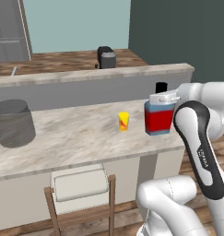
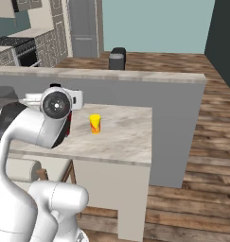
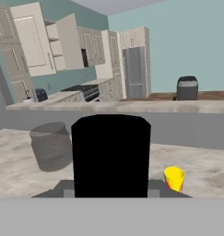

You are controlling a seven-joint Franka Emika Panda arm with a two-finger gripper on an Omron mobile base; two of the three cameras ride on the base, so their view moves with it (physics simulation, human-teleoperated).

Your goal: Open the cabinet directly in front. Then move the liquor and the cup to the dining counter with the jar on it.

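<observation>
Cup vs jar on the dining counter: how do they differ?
The cup is small, bright yellow with a red mark; the jar is far bigger, smoky grey. The cup stands mid-counter beside the liquor; the jar stands at the far left. Both stand upright on the dining counter.

The only lettering stands on the robot's white arm with dark joints (image 1: 199,138), at the right of the left base view: a short line of small white characters runs along the dark band of the forearm, too small to read. The wide red label on the squat blue liquor bottle (image 1: 158,120) shows plain colour with no words, and the red-orange mark on the small yellow cup (image 1: 124,121) is a shape, not letters
</observation>
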